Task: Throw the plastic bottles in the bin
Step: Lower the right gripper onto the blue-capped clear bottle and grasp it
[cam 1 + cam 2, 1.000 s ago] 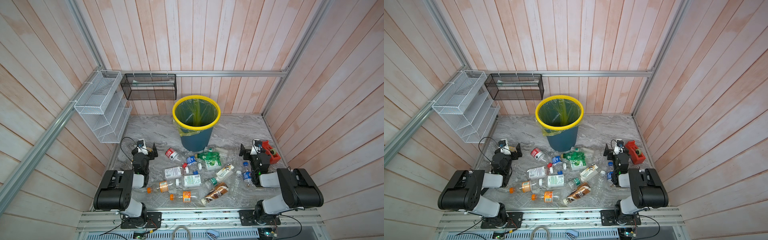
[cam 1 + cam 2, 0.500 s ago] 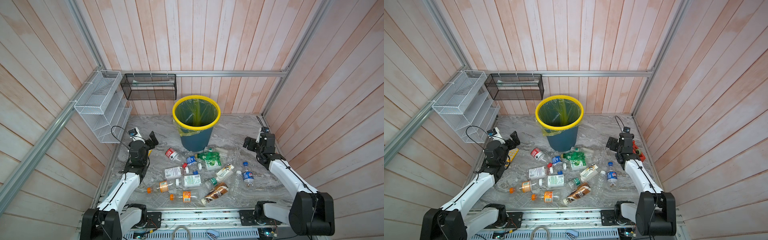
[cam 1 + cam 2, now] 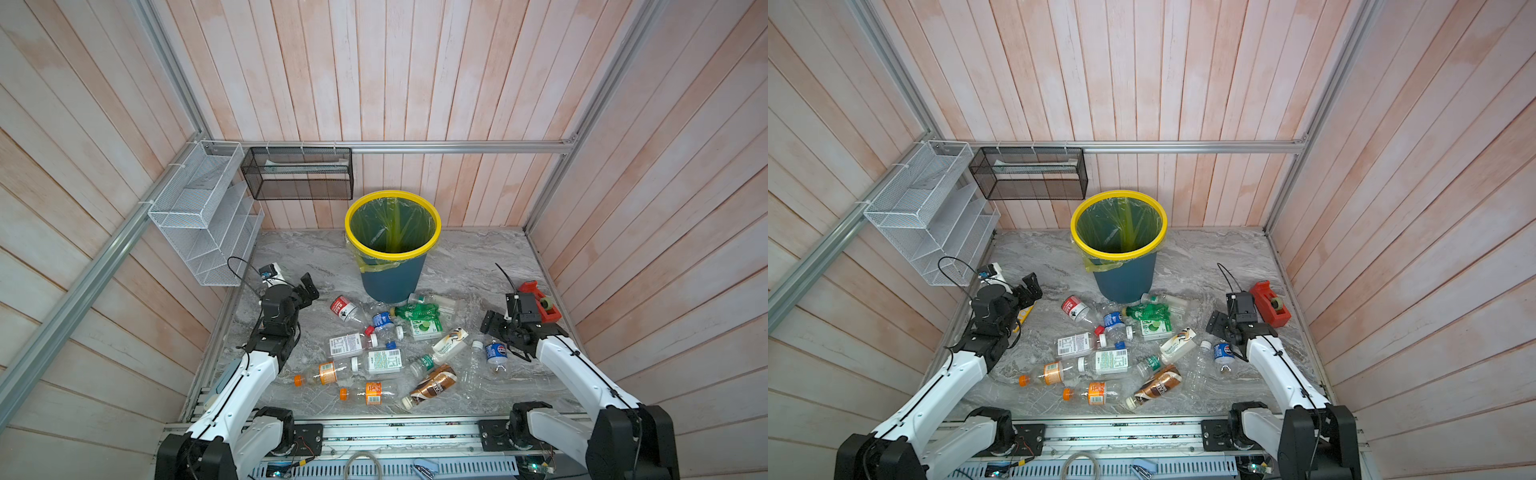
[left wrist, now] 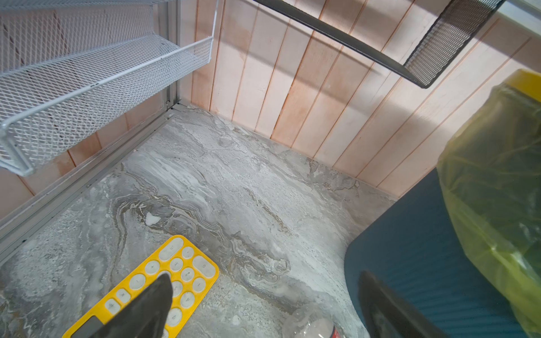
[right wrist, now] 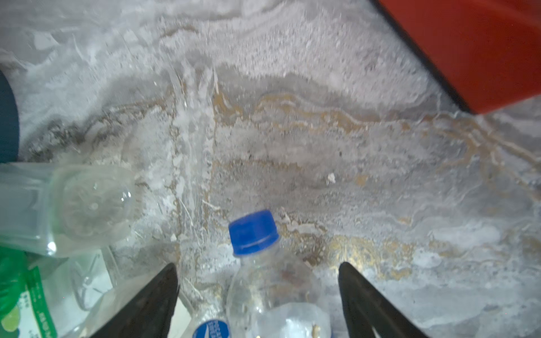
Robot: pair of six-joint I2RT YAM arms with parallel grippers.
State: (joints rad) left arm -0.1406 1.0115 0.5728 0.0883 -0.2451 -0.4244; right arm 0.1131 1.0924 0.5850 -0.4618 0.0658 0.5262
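The right gripper (image 5: 257, 264) sets its jaws apart astride the blue-capped bottle (image 5: 253, 232) lying on the worktop (image 5: 322, 131) outside the bin (image 3: 392, 282), apparently to clamp it, while the left gripper (image 4: 265, 275) hovers, jaws wide.

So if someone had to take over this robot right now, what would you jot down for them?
Left gripper: open and empty, by the yellow calculator, to the left of the bin.
Right gripper: open, jaws either side of a blue-capped clear bottle, not gripping it.
Plastic bottles: scattered on the marble floor in front of the bin.
Done: no bottle visible inside the bin.
Left: close on the blue-capped bottle, drop it in the bin, then probably repeat for the rest. Leave the calculator and the red tape dispenser.
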